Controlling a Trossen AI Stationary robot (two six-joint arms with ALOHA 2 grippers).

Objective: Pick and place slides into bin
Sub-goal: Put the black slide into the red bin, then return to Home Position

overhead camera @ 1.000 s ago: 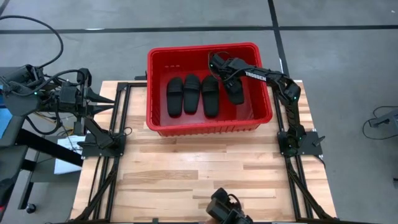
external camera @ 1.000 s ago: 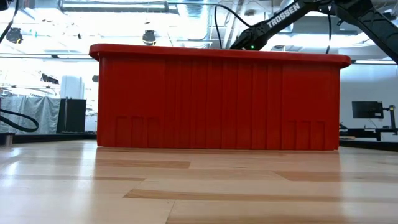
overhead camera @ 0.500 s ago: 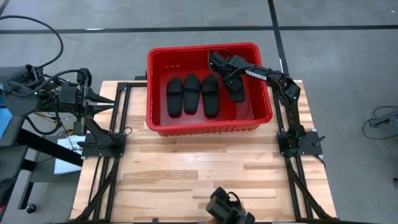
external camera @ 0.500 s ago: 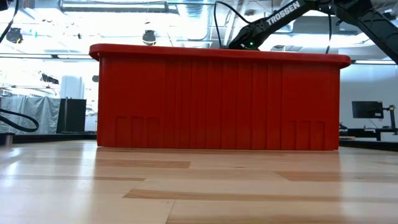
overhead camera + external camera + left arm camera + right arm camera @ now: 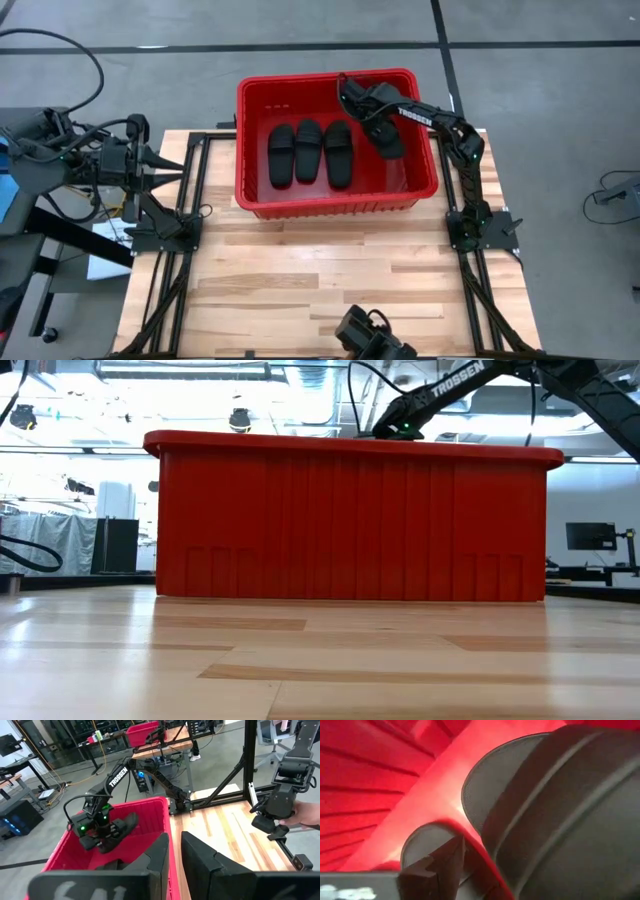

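Note:
The red bin (image 5: pixel 337 140) stands at the table's far middle. Three black slides (image 5: pixel 309 152) lie side by side, soles down, on its bottom. My right gripper (image 5: pixel 362 108) is inside the bin's far right part, shut on the fourth slide (image 5: pixel 388 137), which slants toward the bin's right wall. This slide also shows in the left wrist view (image 5: pixel 120 827). My left gripper (image 5: pixel 172 165) waits beyond the bin's left side at the table's left edge. It is empty, its fingers nearly together (image 5: pixel 175 852). My right gripper holds the fourth slide by its far end, next to the ribbed strap (image 5: pixel 560 830). The fingers come slanting down from the bin's far side. The gripper's own body hides the exact place of contact. The slide hangs tilted, lifted off the bin's bottom (image 5: pixel 131 820).
The bin's high walls (image 5: pixel 350 525) ring my right gripper. Dark frame rails (image 5: pixel 170 230) run along the table's left and right sides. A black device (image 5: pixel 370 340) sits at the near edge. A person's hand (image 5: pixel 305 817) shows at a controller by that edge.
My right gripper has risen a little inside the bin and gone toward the bin's far right corner. The slide has gone with it, lifting and turning more slantwise. The three other slides have stayed put.

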